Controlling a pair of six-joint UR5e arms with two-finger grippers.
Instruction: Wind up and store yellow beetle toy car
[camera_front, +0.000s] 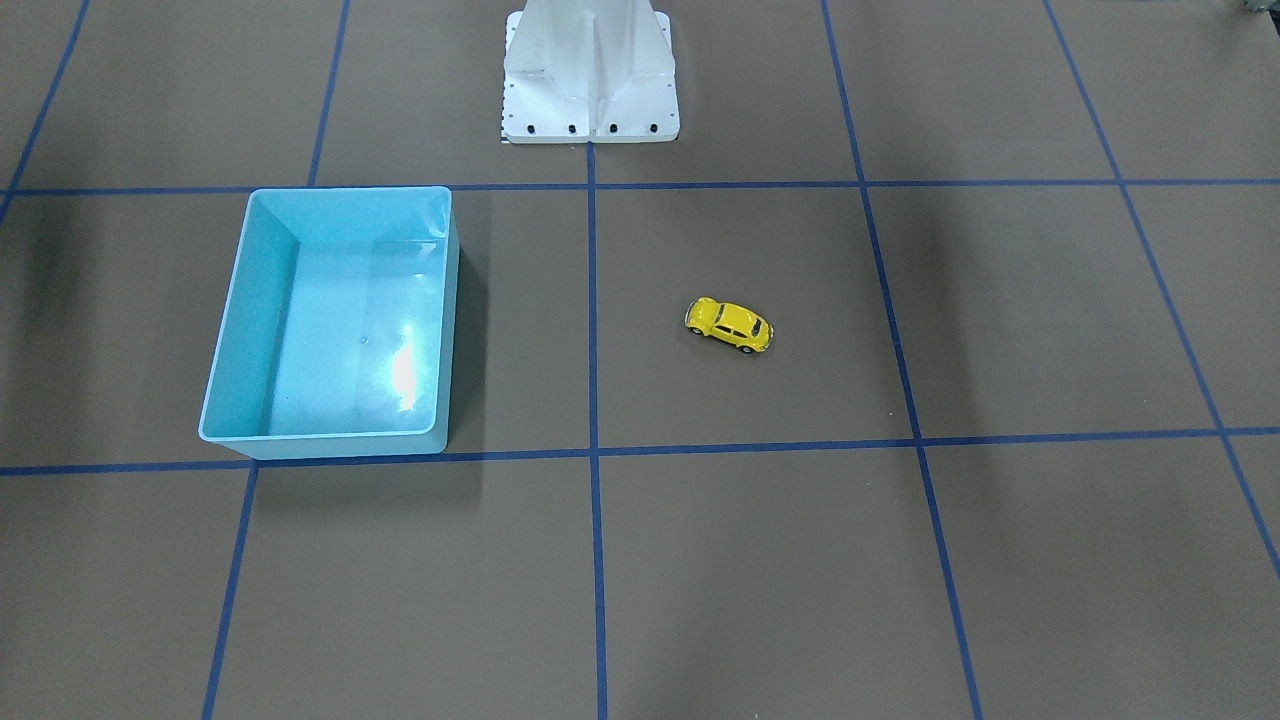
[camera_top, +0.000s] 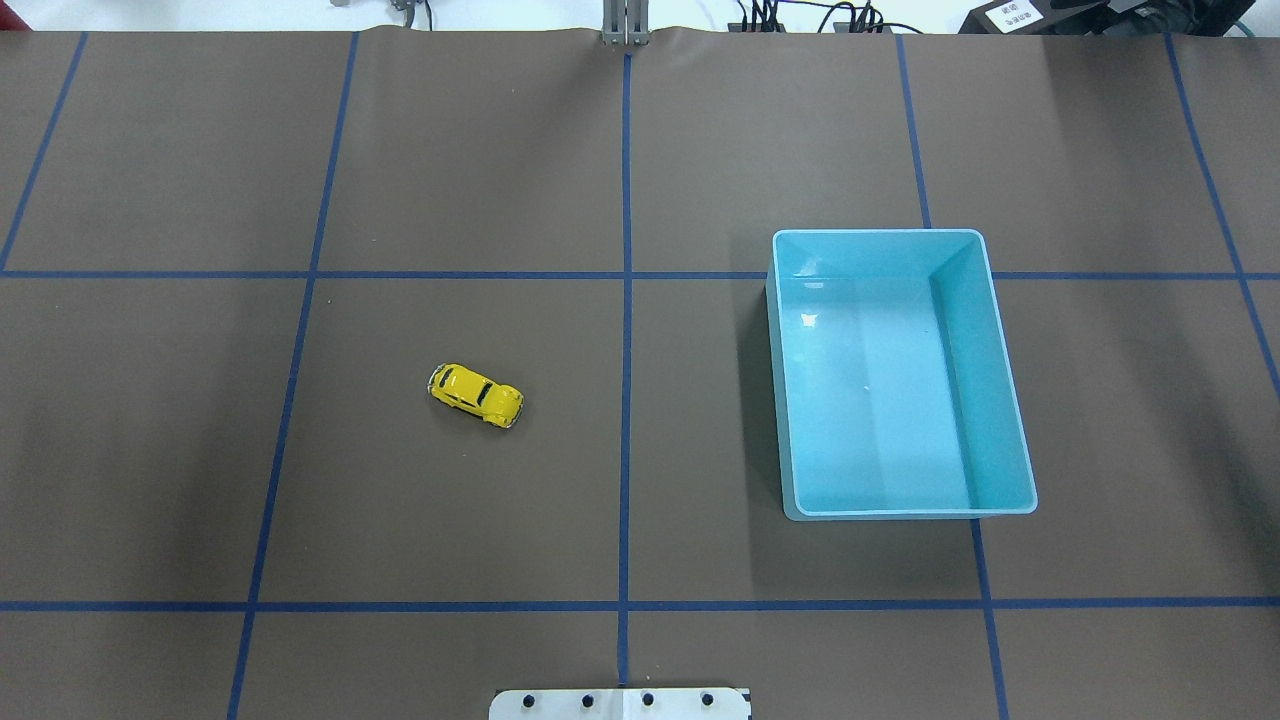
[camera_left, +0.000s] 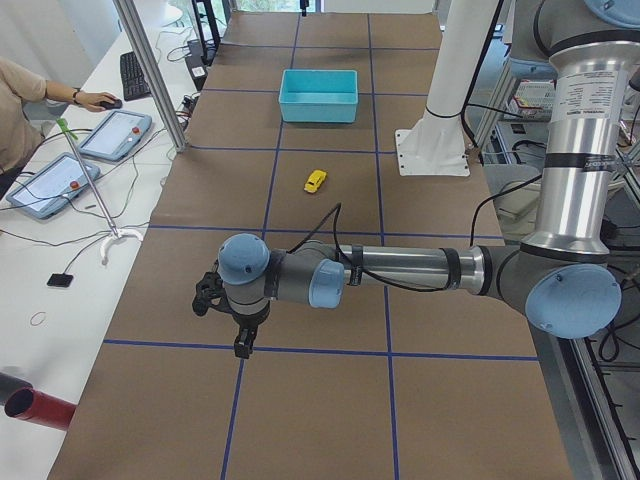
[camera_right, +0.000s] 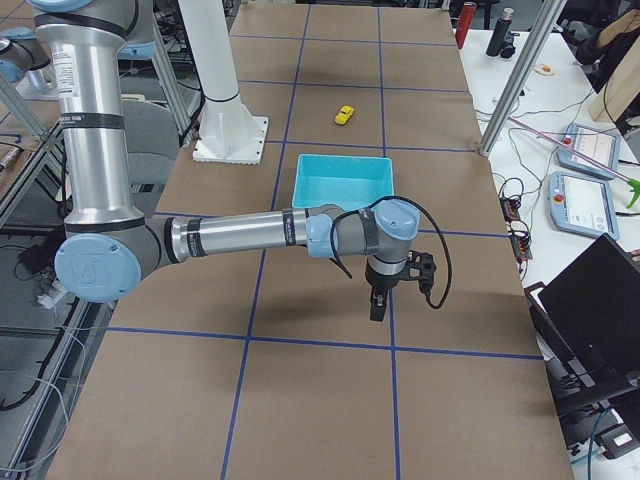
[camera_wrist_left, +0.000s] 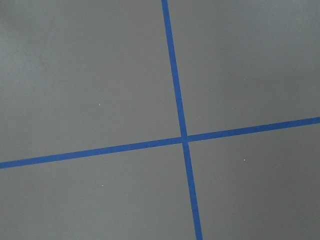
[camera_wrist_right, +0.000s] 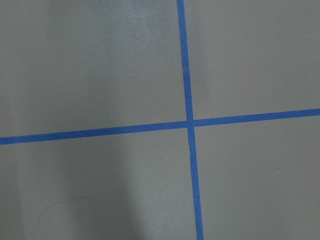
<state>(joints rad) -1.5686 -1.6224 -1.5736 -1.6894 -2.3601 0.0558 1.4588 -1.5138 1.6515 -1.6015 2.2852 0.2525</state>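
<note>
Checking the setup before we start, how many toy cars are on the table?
1. The yellow beetle toy car sits on the table, on the robot's left side, apart from the turquoise bin on its right; the bin holds none.

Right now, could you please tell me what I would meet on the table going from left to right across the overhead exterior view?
yellow beetle toy car → centre blue tape line → turquoise bin
</note>
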